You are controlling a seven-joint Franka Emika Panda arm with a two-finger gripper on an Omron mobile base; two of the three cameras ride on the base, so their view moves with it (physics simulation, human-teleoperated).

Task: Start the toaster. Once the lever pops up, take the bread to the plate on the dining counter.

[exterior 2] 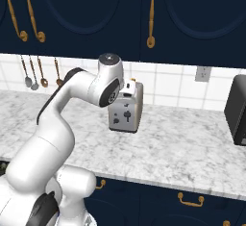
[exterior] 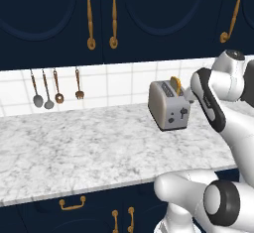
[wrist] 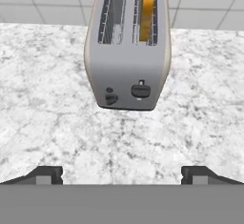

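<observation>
A: Hand view first: the toaster (wrist: 127, 51) stands at twelve o'clock on the marble counter (wrist: 57, 123), narrow end face toward the camera. The bread (wrist: 148, 8) sits upright in the slot at one o'clock, its golden edge rising above the slot mouth. The other slot is bare.

B: And the gripper (wrist: 122, 175)?

A: Jaws spread wide, one tip at seven o'clock, the other at five, nothing between them. A broad band of bare marble lies between the tips and the toaster's face.

B: The controls?

A: The lever (wrist: 141, 90) shows as a dark knob low on the end face; a smaller dark knob sits just beside it toward nine o'clock.

B: Room around it?

A: In the left base view the toaster (exterior: 169, 104) stands near the tiled wall (exterior: 114, 86), with the bread (exterior: 175, 83) poking out on top. Open marble runs wide toward nine o'clock and down to the counter's front edge at six. The arm's forearm is close on the three o'clock side. Four utensils (exterior: 55, 89) hang on the tiles at ten o'clock.

B: The other side?

A: In the right base view, a dark appliance (exterior 2: 237, 109) stands at three o'clock, well apart from the toaster (exterior 2: 126, 108). Navy cabinets (exterior 2: 96, 13) with brass handles hang overhead.
</observation>
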